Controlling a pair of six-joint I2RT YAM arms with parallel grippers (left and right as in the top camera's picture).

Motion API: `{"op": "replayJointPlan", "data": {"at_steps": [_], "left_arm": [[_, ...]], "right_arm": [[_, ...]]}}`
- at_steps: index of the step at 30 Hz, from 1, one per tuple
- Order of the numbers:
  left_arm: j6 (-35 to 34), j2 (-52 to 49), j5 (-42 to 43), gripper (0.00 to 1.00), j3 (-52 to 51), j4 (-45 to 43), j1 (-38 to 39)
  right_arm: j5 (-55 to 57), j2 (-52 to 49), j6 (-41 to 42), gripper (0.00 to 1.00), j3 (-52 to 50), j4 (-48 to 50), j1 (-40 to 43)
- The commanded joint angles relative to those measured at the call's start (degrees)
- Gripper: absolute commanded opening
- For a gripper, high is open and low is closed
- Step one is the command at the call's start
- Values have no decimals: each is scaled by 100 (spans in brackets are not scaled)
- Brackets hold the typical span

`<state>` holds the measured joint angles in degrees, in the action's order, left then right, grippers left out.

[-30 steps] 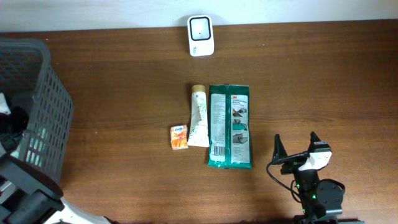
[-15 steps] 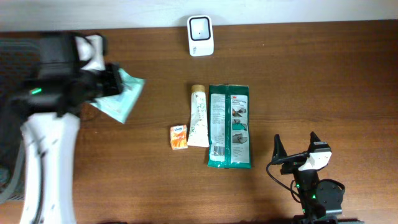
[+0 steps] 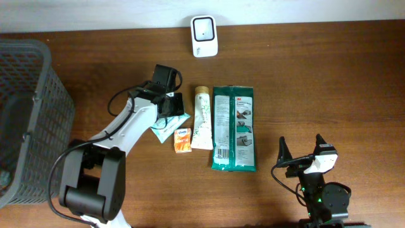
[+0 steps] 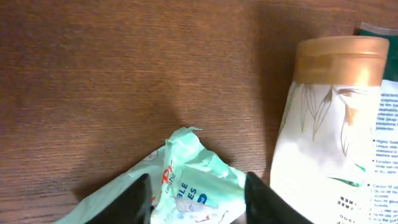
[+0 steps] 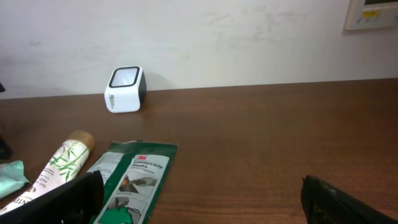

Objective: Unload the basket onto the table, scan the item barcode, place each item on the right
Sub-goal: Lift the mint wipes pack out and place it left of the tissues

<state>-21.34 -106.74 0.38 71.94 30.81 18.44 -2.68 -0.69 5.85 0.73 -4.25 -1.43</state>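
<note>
It looks like items are being laid out: the left end effector (image 4: 199, 196) sits half-open astride the mint packet (image 4: 193, 162), the right end effector (image 3: 301, 147) is wide and empty, and next the left one goes back to the crate.

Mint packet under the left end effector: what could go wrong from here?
1. The mint packet lies crumpled between the left end effector's fingers; rising could drag it along.
2. It sits right beside the orange box and near the tube, so any sweep may shove them.
3. No barcode shows on it, so the scanner may read nothing.
</note>
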Motion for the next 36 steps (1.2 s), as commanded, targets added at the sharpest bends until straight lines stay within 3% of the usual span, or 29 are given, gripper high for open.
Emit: {"op": "replayJointPlan", "data": {"at_steps": [1, 6, 10, 11, 12, 15, 19, 22, 24, 25, 26, 29, 32, 33, 36], "left_arm": [[557, 37, -63, 53, 267, 247, 24], [1550, 334, -66, 74, 2240, 1974, -66], [2236, 439, -63, 75, 4378, 3733, -831], [2275, 525, -63, 81, 4680, 3943, -1078], [2273, 671, -61, 93, 4905, 4072, -1554], [2649, 750, 31, 99, 4920, 4085, -2463], [3615, 745, 1169, 100, 4920, 4037, -3552], [3659, 745, 1338, 100, 4918, 3821, -3812], [3099, 772, 1329, 100, 4927, 3617, -3838], [1803, 907, 741, 100, 4990, 3471, -4164], [1547, 1010, 584, 98, 5036, 3458, -4365], [1388, 1484, 420, 97, 5053, 3373, -4843], [754, 1515, -175, 98, 4999, 4122, -5464], [686, 1390, -503, 97, 4865, 4511, -5678], [400, 1198, -782, 97, 4076, 4531, -6098]], "right_arm": [[-11, 33, 20, 98, -42, -4, 33], [-13, 33, 20, 98, -42, -4, 33], [-13, 33, 20, 98, -42, -4, 33], [-13, 33, 20, 98, -42, -4, 33], [-13, 33, 20, 98, -42, -4, 33], [-13, 33, 20, 98, -42, -4, 33], [-13, 33, 20, 98, -42, -4, 33], [-13, 33, 20, 98, -42, -4, 33], [-13, 33, 20, 98, -42, -4, 33], [-13, 33, 20, 98, -42, -4, 33], [-13, 33, 20, 98, -42, -4, 33], [-13, 33, 20, 98, -42, -4, 33], [-13, 33, 20, 98, -42, -4, 33], [-13, 33, 20, 98, -42, -4, 33], [-13, 33, 20, 98, -42, -4, 33]]}}
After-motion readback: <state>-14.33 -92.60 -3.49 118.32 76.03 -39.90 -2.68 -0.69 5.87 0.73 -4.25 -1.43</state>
